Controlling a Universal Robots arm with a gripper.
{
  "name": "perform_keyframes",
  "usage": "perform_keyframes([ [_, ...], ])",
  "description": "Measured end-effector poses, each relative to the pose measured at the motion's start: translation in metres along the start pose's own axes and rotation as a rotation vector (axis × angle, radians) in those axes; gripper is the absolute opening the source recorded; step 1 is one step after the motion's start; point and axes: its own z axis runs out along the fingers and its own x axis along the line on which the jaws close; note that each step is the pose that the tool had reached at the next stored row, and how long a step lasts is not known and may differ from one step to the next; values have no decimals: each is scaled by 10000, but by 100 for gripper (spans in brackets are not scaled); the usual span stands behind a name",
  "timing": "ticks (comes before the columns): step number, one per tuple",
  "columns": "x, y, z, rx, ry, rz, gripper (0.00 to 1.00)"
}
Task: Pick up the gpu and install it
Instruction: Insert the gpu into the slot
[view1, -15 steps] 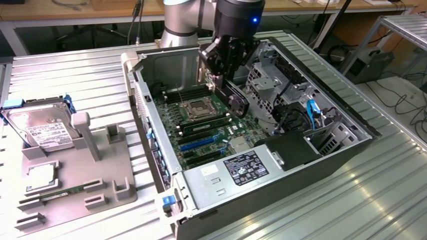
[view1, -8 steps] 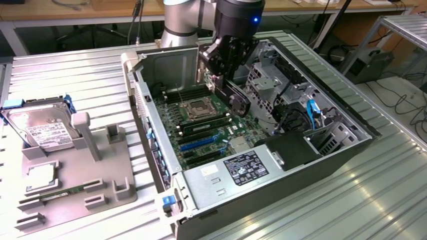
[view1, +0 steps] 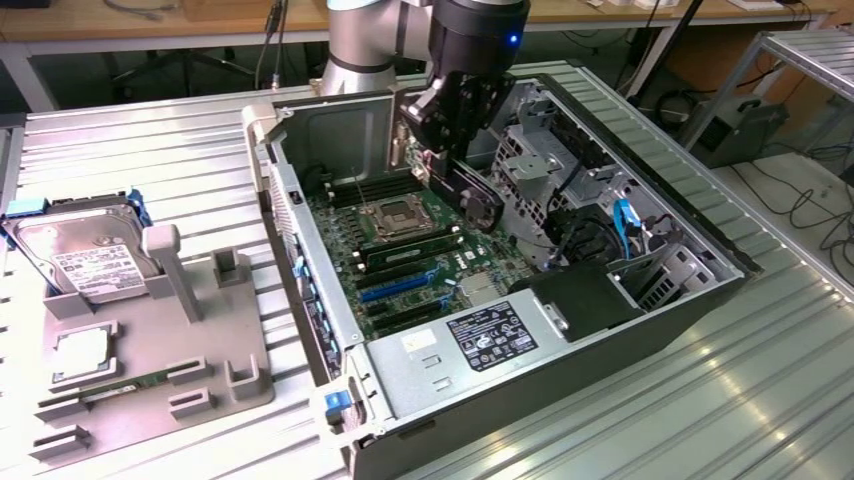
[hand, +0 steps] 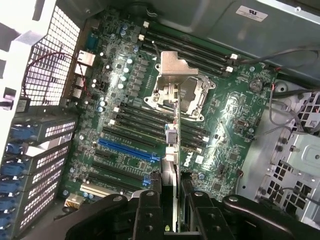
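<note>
I see my gripper pinching the gpu edge-on, long axis crossing the blue slot below.

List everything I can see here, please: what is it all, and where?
computer case: one, grey, open on the metal table.
motherboard: one, green, inside the case.
power supply: one, silver, case's near end.
gpu: one, dark, held edge-on above the motherboard.
hard drive: one, silver, propped in the grey holder tray at the exterior view's left.
memory stick: one, green, on the tray.
gripper: one, black, shut on the gpu.
</note>
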Motion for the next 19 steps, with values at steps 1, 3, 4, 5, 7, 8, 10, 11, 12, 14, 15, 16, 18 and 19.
perform_keyframes([
  [1,0,0,0,-1,-1,-47,26],
  [3,0,0,0,-3,-3,-140,26],
  [4,0,0,0,-4,-5,-225,26],
  [5,0,0,0,-6,-7,-289,26],
  [7,0,0,0,-9,-11,-430,26],
  [8,0,0,0,-11,-12,-484,26],
  [10,0,0,0,-13,-15,-614,26],
  [11,0,0,0,-14,-16,-670,26],
  [12,0,0,0,-16,-18,-736,26],
  [14,0,0,0,-19,-21,-852,26],
  [15,0,0,0,-19,-22,-899,26],
  [16,0,0,0,-21,-22,-946,26],
  [18,0,0,0,-23,-26,-1076,26],
  [19,0,0,0,-25,-28,-1162,26],
])
